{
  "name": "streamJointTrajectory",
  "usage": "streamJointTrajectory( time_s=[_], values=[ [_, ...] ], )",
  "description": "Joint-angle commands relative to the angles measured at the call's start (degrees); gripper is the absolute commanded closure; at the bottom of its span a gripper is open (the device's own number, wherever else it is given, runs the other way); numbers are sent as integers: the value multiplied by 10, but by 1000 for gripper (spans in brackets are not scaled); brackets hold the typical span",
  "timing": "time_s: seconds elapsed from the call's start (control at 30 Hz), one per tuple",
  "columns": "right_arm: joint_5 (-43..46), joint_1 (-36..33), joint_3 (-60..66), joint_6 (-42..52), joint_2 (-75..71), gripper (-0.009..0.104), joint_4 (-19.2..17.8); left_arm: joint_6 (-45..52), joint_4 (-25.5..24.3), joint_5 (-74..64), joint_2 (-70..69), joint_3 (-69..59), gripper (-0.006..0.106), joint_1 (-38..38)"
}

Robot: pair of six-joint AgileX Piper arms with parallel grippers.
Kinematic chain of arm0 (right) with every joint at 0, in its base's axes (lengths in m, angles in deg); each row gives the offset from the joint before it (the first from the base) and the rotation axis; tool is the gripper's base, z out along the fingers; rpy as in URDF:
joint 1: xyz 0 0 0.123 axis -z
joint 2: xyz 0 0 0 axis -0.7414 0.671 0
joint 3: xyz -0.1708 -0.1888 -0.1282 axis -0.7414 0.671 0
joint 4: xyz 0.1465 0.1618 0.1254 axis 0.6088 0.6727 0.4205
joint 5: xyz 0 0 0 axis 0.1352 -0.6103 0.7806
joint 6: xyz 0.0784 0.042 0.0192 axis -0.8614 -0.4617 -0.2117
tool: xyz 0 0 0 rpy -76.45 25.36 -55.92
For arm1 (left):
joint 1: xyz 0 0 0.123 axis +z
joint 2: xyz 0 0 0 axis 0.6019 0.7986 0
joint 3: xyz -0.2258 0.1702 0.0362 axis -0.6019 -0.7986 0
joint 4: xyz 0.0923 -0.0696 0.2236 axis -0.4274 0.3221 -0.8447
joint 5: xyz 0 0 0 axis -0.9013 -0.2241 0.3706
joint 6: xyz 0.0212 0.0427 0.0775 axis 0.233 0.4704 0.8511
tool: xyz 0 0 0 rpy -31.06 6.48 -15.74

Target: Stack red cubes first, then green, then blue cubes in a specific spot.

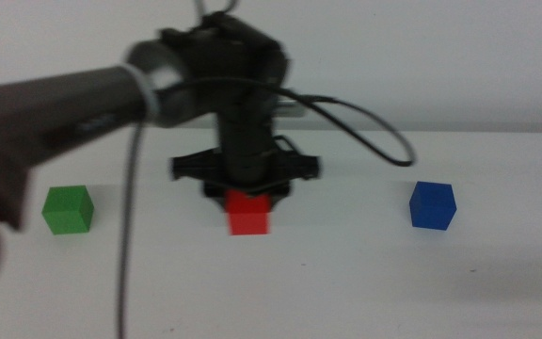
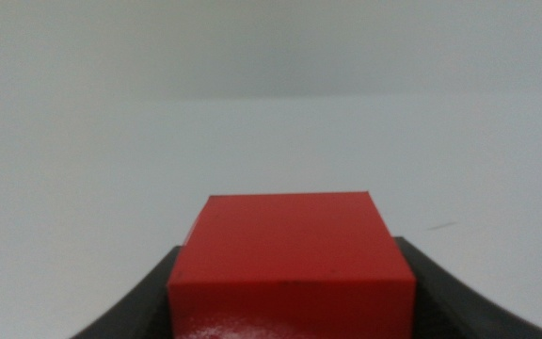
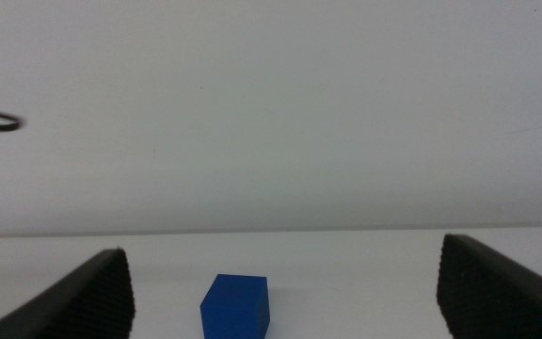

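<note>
Red cube (image 1: 249, 214) at the middle of the white table (image 1: 346, 282), held above the surface between the two dark jaws of the left claw (image 1: 248, 193). Left arm (image 1: 55, 118) coming in from the left side in the middle view, bent down over the cube, with a grey cable (image 1: 125, 235) hanging beside it. In the left wrist view, red cube (image 2: 290, 259) filling the space between the jaws, each jaw close against one side of it; closed on the cube, as far as visible. Lower part of the cube standing free below the claw in the middle view.

Green cube (image 1: 68, 209) well apart to the left of the red one, on the table, alone. Blue cube (image 1: 432, 204) well apart to the right, also alone on the table. All three roughly in one row.

Right claw (image 3: 280, 292) seen only in the right wrist view, jaws wide apart and holding nothing. Blue cube (image 3: 234, 305) lying on the table ahead of it, between the two jaws in the picture but touching neither.
</note>
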Motion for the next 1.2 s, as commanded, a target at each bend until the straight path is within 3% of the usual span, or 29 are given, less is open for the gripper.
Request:
streamJointTrajectory(
  time_s=[0.0,0.23,1.17],
  values=[
    [5,3,25,-2,-22,10,-3,-23,2,-58,40,51,102,-25],
    [5,3,25,-2,-22,10,-3,-39,25,-58,119,141,102,-54],
    [5,3,25,-2,-22,10,-3,-5,54,-11,173,145,102,-54]
  ],
)
